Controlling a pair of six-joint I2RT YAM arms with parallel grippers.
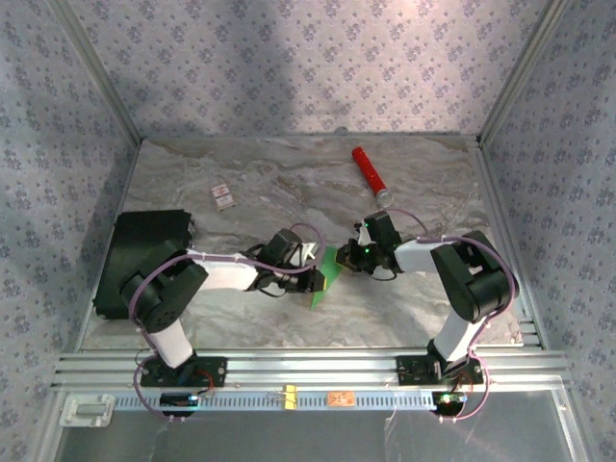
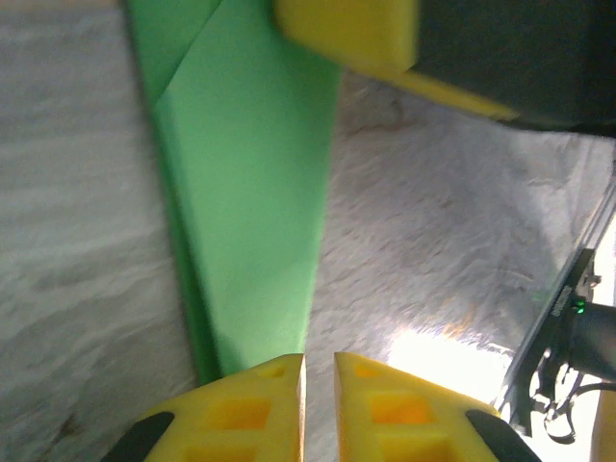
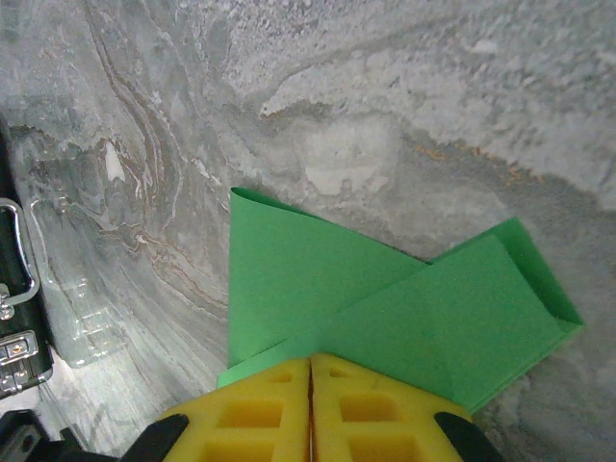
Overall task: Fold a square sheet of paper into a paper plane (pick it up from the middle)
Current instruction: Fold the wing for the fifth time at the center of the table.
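Note:
The square sheet of paper (image 1: 325,274) is bright green and folded into a narrow pointed shape like a paper plane, lying mid-table between both arms. In the right wrist view its two flaps (image 3: 318,289) spread out from a crease that runs into my right gripper (image 3: 310,361), which is shut on it. From above, the right gripper (image 1: 354,254) sits at the paper's upper right. My left gripper (image 1: 310,258) is at the paper's left edge. Its jaws (image 2: 320,361) stand slightly open, bare table in the gap, the paper (image 2: 250,192) just left of them.
A red cylinder (image 1: 369,171) lies at the back right. A black flat box (image 1: 144,255) sits at the left edge, its latch (image 3: 14,289) showing in the right wrist view. A small white card (image 1: 223,196) lies behind the left arm. Aluminium rails (image 1: 308,366) line the near edge.

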